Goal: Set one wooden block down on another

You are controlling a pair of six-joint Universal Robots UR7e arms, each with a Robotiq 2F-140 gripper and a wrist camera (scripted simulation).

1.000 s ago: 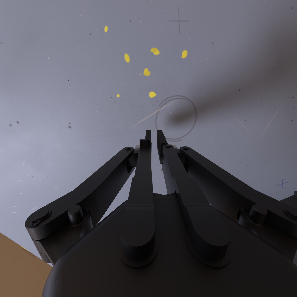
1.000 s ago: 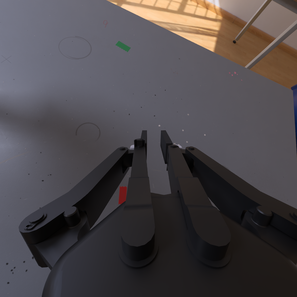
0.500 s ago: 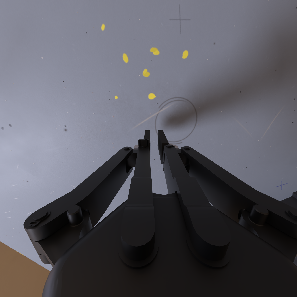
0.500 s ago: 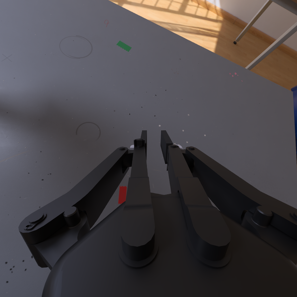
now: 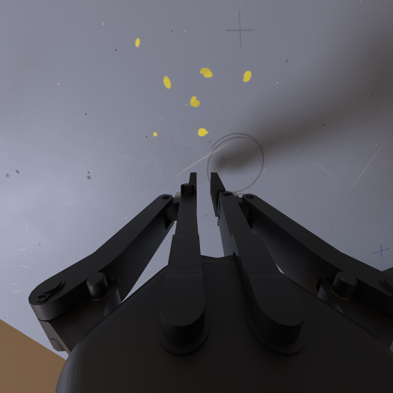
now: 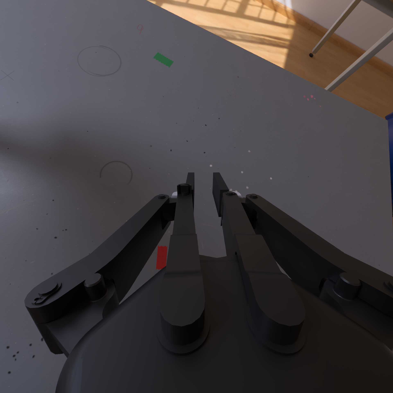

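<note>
Inspector: Blocks, location?

Operator: I see no wooden block in either wrist view, only bare grey tabletop (image 5: 85, 148) with yellow spots (image 5: 194, 101), a green tape patch (image 6: 163, 59) and a red one (image 6: 161, 260).

Inspector: Claws?

Operator: Left claw (image 5: 203, 176) and right claw (image 6: 203, 176) are both drawn nearly together, with a narrow gap and nothing held.

Inspector: Handling?

Operator: My judgement is that wood will be light, rigid and not fragile, with fair friction. I would grip two opposite flat sides, midway up, so that it sets down level.
</note>
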